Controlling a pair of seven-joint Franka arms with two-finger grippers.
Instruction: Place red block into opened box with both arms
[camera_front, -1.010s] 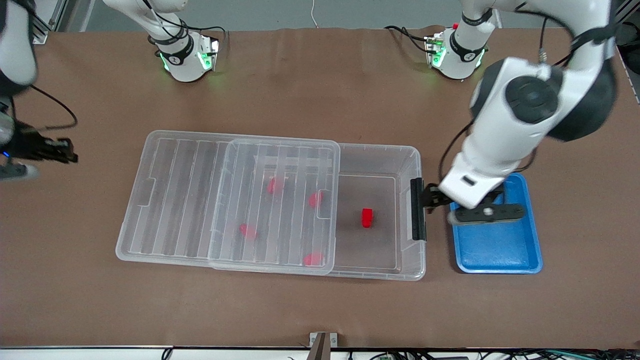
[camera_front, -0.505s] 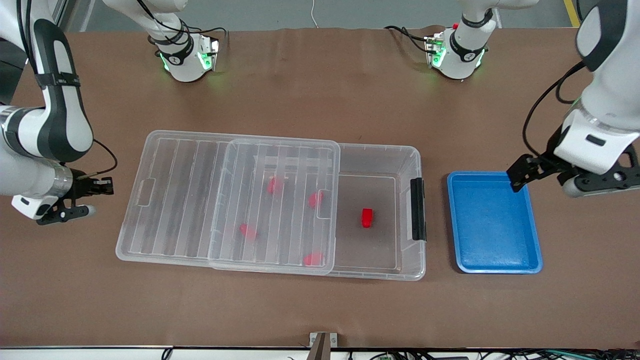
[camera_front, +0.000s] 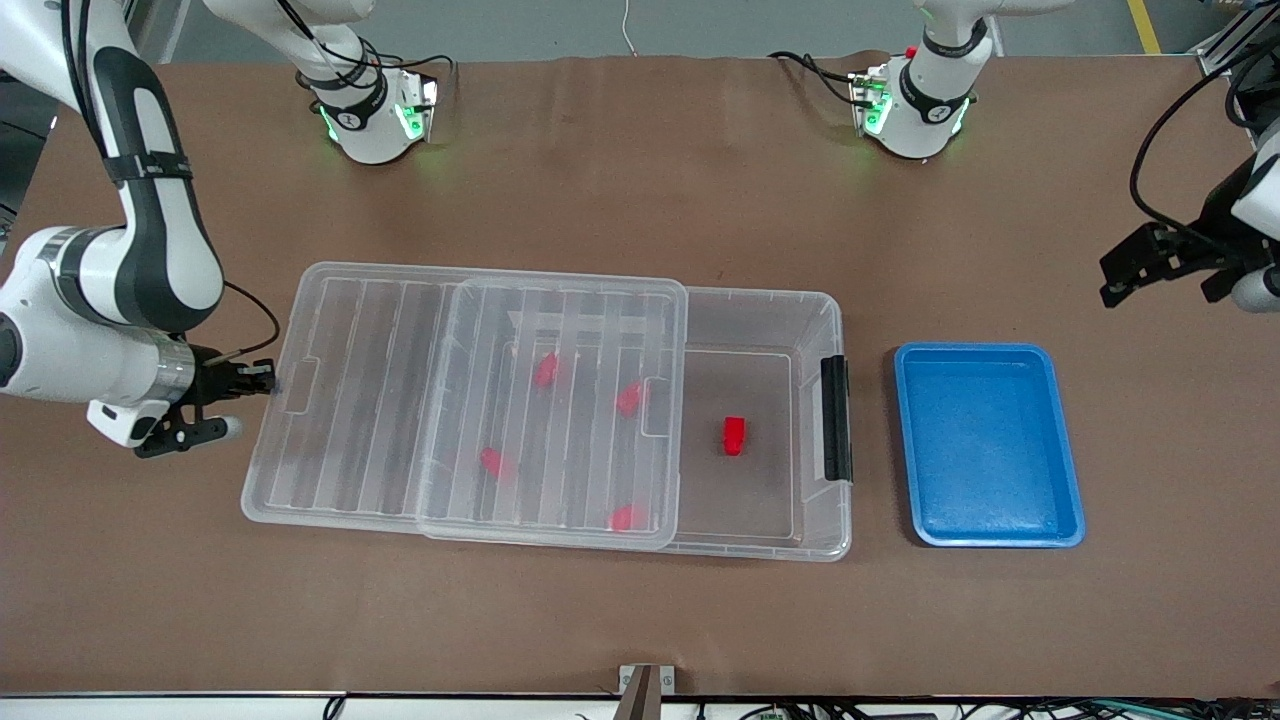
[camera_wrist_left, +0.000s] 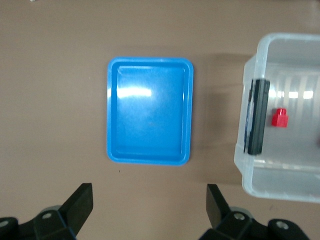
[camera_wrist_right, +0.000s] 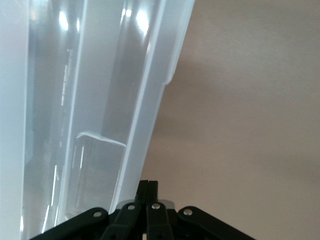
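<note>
White arms (camera_front: 150, 250), black joint bands.

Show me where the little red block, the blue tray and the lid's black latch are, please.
red block (camera_front: 734, 436): front view, middle of its top face.
blue tray (camera_front: 987, 443): front view, bare floor inside its rim.
black latch (camera_front: 835, 418): front view, middle of the bar on the box's end.

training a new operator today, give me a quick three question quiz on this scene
1. True or false: the right hand is shut at the edge of the lid.
2. Where does the uncovered red block lie: A in the blue tray, B in the box, C on the table?
3. Which hand is open over the table near its arm's end?

Key: 1 true; 2 B; 3 the left hand.
</note>
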